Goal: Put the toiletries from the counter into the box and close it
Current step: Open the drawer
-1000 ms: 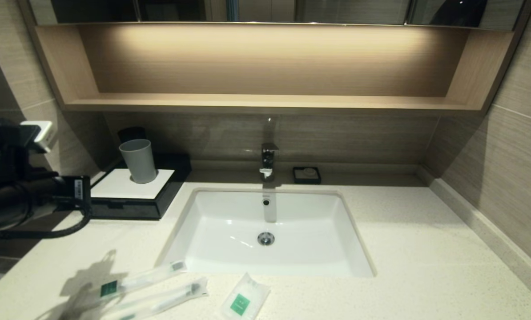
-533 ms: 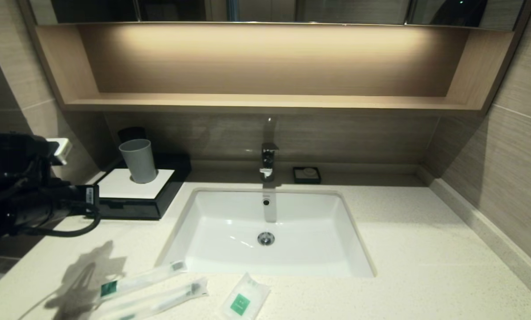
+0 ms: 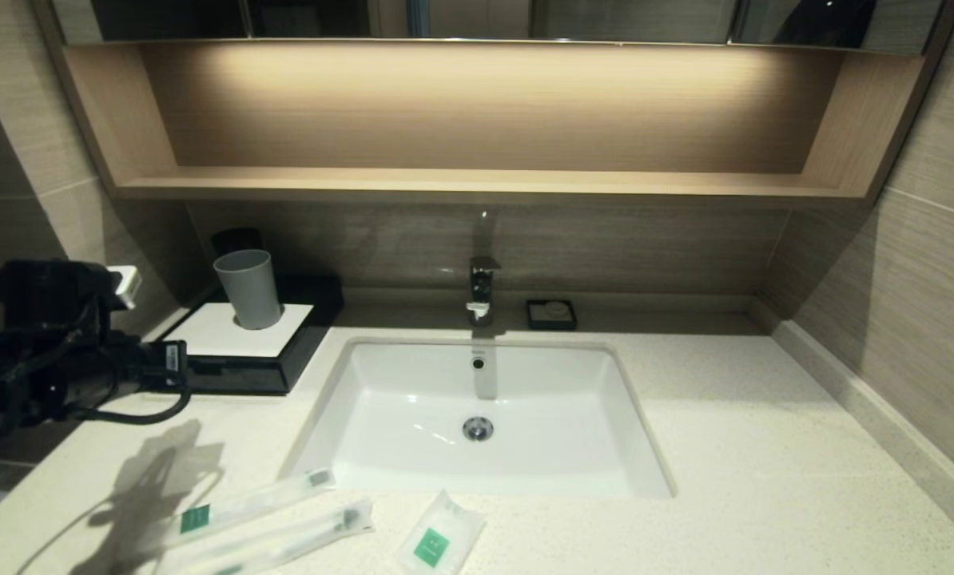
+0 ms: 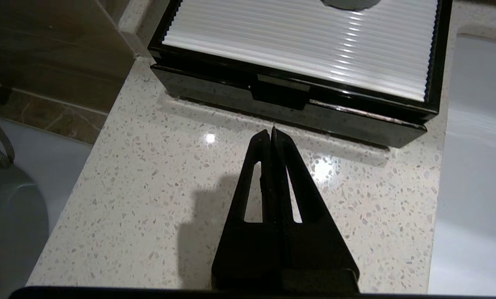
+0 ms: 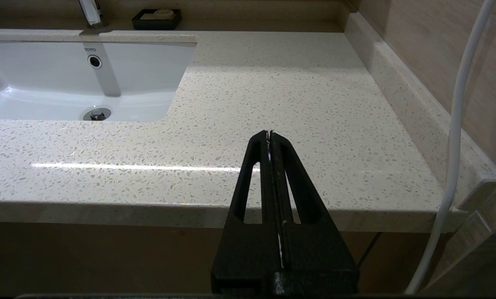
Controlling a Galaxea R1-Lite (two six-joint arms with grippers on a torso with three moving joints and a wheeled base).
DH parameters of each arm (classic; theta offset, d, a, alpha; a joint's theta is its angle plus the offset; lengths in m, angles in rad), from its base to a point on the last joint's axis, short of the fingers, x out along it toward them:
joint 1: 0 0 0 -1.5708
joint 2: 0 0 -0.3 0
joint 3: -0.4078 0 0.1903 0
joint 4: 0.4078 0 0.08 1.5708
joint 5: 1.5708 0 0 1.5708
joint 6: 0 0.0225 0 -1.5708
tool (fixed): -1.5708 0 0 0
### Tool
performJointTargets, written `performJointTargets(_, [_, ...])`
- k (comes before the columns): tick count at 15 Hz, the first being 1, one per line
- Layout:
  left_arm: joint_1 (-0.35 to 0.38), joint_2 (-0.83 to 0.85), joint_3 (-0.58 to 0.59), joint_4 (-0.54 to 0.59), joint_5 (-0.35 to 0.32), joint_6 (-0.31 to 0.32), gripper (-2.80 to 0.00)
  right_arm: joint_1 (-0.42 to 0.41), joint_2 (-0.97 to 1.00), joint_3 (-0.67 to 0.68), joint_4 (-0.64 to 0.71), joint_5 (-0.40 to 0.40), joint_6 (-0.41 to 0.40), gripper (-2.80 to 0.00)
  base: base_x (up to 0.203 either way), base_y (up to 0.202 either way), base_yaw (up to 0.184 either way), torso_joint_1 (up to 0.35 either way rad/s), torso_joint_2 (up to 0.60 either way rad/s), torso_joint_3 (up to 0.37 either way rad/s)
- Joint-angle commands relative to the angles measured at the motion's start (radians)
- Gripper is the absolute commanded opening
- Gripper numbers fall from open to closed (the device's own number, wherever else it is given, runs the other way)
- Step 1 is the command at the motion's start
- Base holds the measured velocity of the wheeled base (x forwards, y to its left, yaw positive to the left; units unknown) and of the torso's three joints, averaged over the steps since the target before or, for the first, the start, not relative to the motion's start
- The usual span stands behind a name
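The left gripper is clenched with nothing between its fingers. In the left wrist view the joined fingertips sit at frame centre, above the bare counter, pointing toward the front drawer of the box and apart from it. In the head view the left arm occupies the left edge of the frame, with the gripper level with the front left of the box.

The box stands at centre left of the head view, against the back wall, left of the sink. Its drawer is closed. A grey cup stands upright on the white top panel.

The toiletries lie on the counter along the lower edge of the head view, in front of the sink. The two toothbrush packets lie side by side at lower left, both slanted. The white sachet lies just right of them, at lower centre.

The right gripper is clenched and empty, shown at frame centre of the right wrist view, near the front edge of the counter, well to the right of the sink. A soap dish sits at the back wall, right of the tap.
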Motion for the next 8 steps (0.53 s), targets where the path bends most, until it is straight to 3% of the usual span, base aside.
performJointTargets(1, [0.011, 0.061, 0.012, -0.051, 0.001, 0.001, -2.80, 0.000, 0.001, 0.002, 0.000, 0.000, 0.000, -2.80, 0.000, 0.000, 0.000, 0.000, 0.00, 0.000])
performJointTargets(8, [0.040, 0.109, 0.036, -0.118, -0.067, 0.002, -2.80, 0.000, 0.001, 0.002, 0.000, 0.000, 0.000, -2.80, 0.000, 0.000, 0.000, 0.000, 0.00, 0.000])
